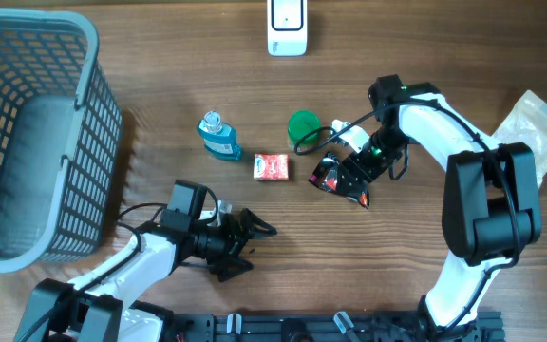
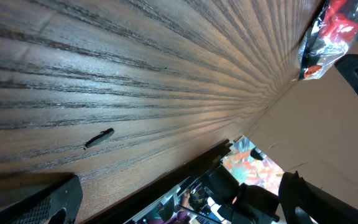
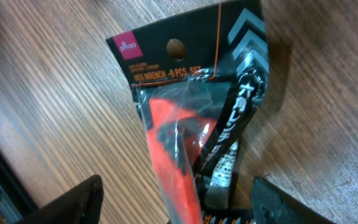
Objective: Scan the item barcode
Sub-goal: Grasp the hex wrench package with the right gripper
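1. Brown wooden table under everything.
2. Nearest, left of centre: left gripper, jaws wide apart, holding nothing, low over bare wood.
3. Further back, right of centre: pack lying flat on the wood, right gripper over it, fingers apart on either side, not clamped.
4. Just left of the pack: red box; beyond, blue bottle and green cap.
5. Left: grey basket. Right edge: clear bag.
6. Farthest, centre: white scanner, well apart from the pack.
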Controlling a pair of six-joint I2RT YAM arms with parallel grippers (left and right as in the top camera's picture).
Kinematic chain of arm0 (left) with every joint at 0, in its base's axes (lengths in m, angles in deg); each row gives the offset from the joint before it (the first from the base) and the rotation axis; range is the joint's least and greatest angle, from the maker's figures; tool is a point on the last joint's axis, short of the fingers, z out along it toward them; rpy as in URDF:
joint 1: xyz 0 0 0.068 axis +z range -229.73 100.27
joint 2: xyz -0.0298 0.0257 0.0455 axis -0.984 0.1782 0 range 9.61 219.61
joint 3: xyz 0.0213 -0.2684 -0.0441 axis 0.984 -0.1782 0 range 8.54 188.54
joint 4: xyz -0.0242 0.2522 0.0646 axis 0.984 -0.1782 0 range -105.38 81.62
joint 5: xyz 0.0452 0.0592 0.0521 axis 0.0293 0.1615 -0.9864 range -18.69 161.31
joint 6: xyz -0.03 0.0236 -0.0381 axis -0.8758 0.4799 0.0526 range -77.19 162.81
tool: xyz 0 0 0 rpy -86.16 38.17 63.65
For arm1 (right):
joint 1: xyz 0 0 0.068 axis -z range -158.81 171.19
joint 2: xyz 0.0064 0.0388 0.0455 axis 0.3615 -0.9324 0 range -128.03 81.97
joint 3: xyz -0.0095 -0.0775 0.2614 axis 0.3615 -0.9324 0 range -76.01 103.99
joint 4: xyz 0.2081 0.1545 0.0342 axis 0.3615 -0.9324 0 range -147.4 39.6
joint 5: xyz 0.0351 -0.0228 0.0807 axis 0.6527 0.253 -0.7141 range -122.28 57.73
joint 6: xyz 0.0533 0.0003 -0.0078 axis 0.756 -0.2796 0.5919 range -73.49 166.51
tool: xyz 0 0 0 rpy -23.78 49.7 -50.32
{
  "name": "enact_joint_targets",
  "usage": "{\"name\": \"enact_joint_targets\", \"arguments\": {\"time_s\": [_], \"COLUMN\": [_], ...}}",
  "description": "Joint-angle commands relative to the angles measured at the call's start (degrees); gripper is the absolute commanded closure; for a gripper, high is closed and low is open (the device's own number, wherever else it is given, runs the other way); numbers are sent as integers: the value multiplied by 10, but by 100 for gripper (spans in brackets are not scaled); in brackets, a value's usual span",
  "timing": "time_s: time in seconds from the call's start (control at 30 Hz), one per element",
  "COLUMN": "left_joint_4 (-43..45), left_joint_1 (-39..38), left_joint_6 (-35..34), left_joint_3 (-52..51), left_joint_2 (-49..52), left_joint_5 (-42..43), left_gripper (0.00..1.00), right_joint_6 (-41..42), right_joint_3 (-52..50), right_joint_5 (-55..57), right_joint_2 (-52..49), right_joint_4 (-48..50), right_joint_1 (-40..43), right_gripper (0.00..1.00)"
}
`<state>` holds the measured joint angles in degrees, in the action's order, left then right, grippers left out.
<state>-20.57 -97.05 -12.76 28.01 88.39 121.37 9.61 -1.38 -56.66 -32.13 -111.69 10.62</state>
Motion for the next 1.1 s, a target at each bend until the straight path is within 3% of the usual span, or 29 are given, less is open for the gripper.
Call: {"name": "enact_joint_targets", "arguments": {"time_s": [0.0, 0.2, 0.27, 0.37, 0.6, 0.93, 1.07], "left_joint_4": [11, 11, 10, 10, 10, 10, 10], "left_joint_1": [-3, -3, -3, -3, -3, -3, -3], "left_joint_6": [59, 59, 59, 59, 59, 59, 59], "left_joint_3": [-28, -28, -28, -28, -28, -28, -28], "left_joint_2": [27, 27, 27, 27, 27, 27, 26], "left_joint_5": [-187, -187, -187, -187, -187, -187, -187], "left_gripper": [0, 0, 0, 0, 0, 0, 0], "right_joint_6": [26, 66, 69, 69, 88, 112, 123], "right_joint_3": [-2, -2, -2, -2, -45, -69, -69], "right_joint_5": [-14, -14, -14, -14, -21, -23, -23], "right_joint_2": [-5, -5, -5, -5, -5, -5, -5], "right_joint_4": [14, 34, 33, 22, 42, 96, 110], "right_joint_1": [-2, -2, -2, -2, -2, -2, -2], "right_gripper": [36, 70, 70, 56, 56, 76, 78]}}
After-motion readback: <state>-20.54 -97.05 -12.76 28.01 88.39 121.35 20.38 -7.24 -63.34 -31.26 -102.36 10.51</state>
